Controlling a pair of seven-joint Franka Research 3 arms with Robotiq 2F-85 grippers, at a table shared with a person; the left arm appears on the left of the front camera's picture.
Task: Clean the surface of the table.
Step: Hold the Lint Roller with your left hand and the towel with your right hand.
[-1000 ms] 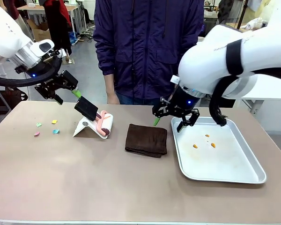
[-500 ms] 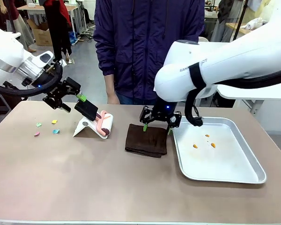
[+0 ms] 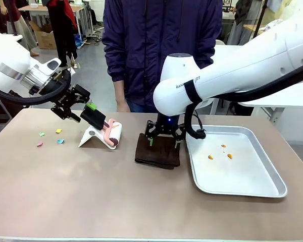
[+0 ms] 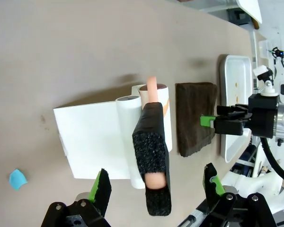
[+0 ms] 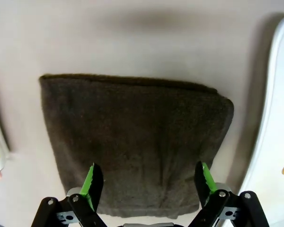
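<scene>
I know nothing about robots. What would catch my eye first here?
The right gripper hangs open over a dark brown cloth at the middle of the table. The left gripper, open, straddles the black handle of a lint roller on its stand, further left. A silver tray holding orange crumbs lies at the right.

print on the right arm (image 3: 181, 86) is unreadably small.

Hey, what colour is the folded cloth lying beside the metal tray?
Dark brown, plain with no pattern; the cloth shows best in the right wrist view.
</scene>
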